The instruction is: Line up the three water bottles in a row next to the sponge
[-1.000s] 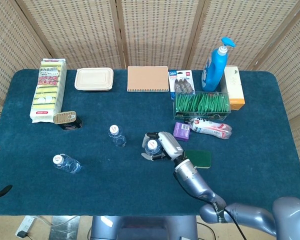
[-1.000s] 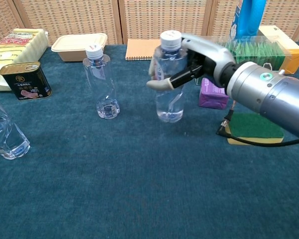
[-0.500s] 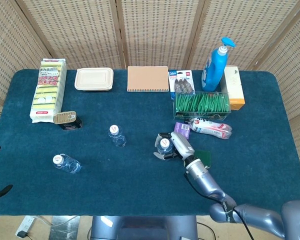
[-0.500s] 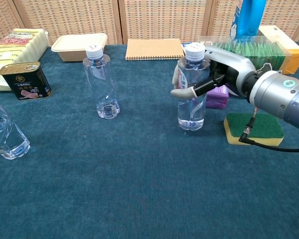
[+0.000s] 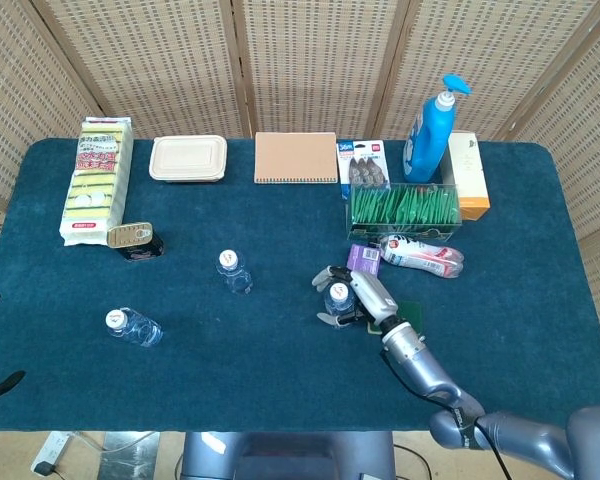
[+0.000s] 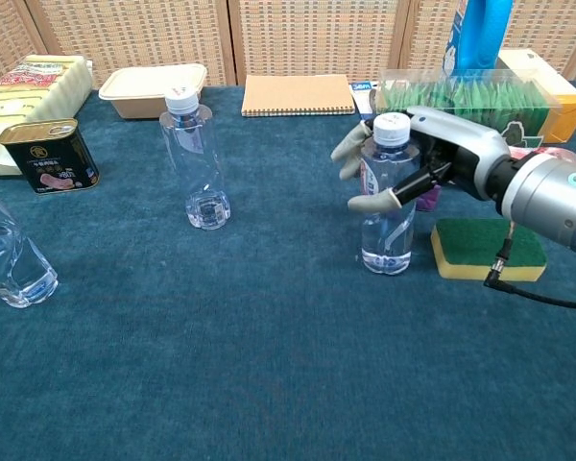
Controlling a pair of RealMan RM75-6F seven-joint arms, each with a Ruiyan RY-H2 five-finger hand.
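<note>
We are releasing the first bottle [image 6: 388, 206] upright from our right hand [image 6: 430, 158], just left of the sponge [image 6: 488, 248].

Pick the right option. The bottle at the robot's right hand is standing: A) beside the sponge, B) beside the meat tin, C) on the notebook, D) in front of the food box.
A: the right hand is releasing the bottle upright on the table, just left of the green and yellow sponge in the chest view.
</note>
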